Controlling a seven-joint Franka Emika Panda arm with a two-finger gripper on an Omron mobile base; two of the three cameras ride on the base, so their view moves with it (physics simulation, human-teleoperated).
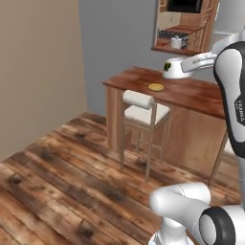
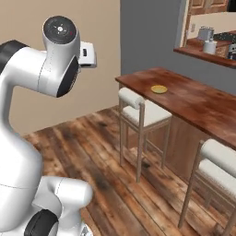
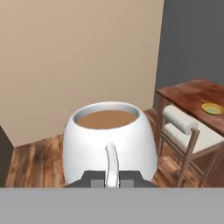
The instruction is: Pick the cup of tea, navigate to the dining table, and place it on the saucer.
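While the hand [image 3: 112, 180] grips the cup of tea [image 3: 110, 139], a stool [image 1: 142, 111] beside the dining table [image 1: 191, 93].

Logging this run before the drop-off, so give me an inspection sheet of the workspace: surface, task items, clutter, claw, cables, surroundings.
Surface: dining table, glossy reddish-brown top, bare around the saucer.
Task items: saucer, yellow, near the table's end, nothing on it; cup of tea, white, brown liquid inside, upright, held in the air and not yet over the saucer.
Clutter: nothing seen on the table.
Claw: claw shut on the cup's handle.
Cables: nothing seen.
Surroundings: two white-cushioned stools, farther one tucked by the saucer; wood plank floor; beige and grey walls; a white canister on the counter behind the opening.
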